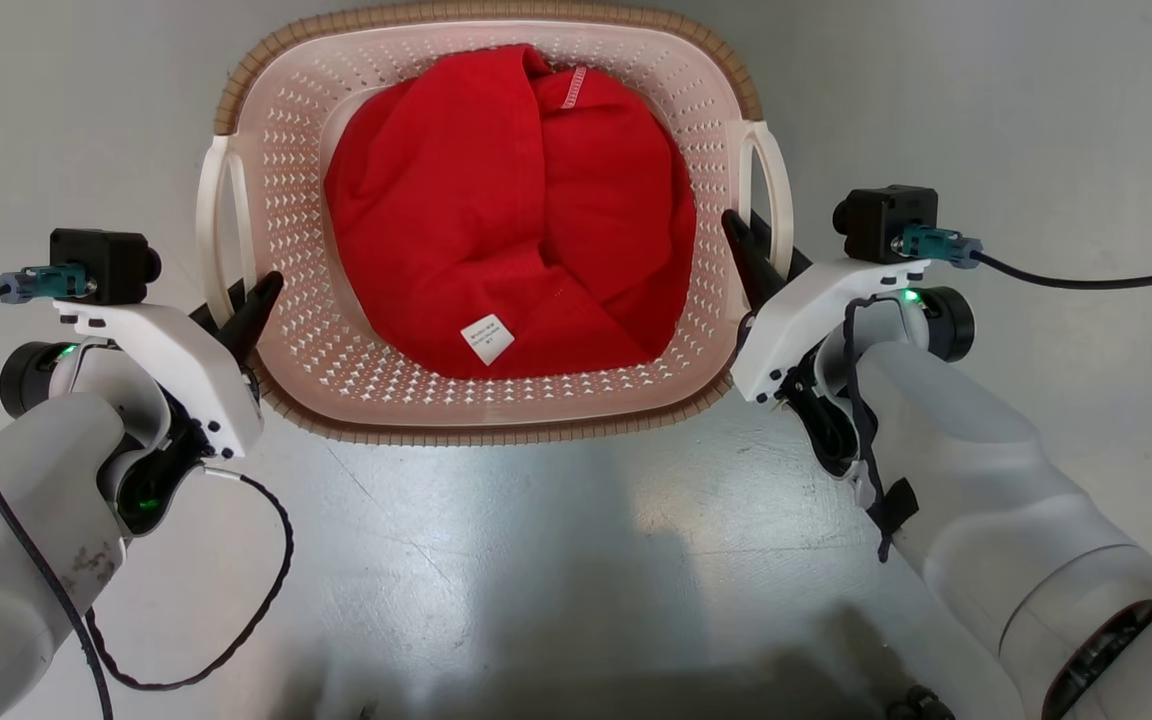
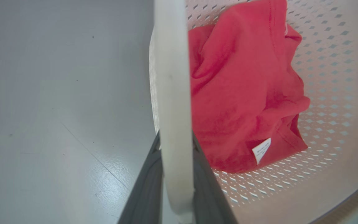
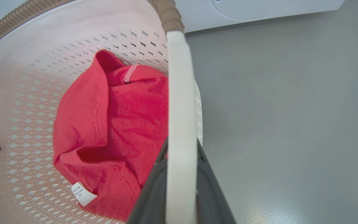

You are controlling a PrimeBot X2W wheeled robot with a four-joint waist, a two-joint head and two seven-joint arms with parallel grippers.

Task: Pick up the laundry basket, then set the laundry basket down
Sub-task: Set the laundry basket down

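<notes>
1. Head view, nearest item: grey floor [image 1: 536, 560], glossy, lying between my two pale forearms.
2. Left pincer [image 1: 254, 295]: near left. Its dark fingers are drawn narrow on the left handle [image 1: 207, 220] of the laundry basket [image 1: 281, 180]. In the left wrist view the white band of that handle runs up between my fingers [image 2: 208, 186], one finger on either side and both against it.
3. Right pincer [image 1: 744, 245]: near right. It is likewise closed to a narrow gap on the right handle [image 1: 781, 190]. In the right wrist view the band passes between both fingers in the same way.
4. Laundry basket: centre of the scene, just ahead of me and between the two pincers, gripped at both loop handles and sitting level. It has cream perforated walls and a brown woven-look rim. I cannot tell whether its base rests on the floor or hangs just off it.
5. Contents: one red garment [image 1: 506, 210], crumpled and covering the basket's bottom, with a white label [image 1: 487, 338] at its near edge.
6. Farthest item: a white appliance [image 3: 259, 9], beyond the basket's far rim in the right wrist view.
7. Step in hand, as I judge it: the pick-up, with both grips made and the setting-down not yet done.
8. Next move calls for both arms to travel together at one pace so the basket stays level. Neither handle should twist or slide in its grip. The pincers should loosen only once the base lies flat on the floor.
</notes>
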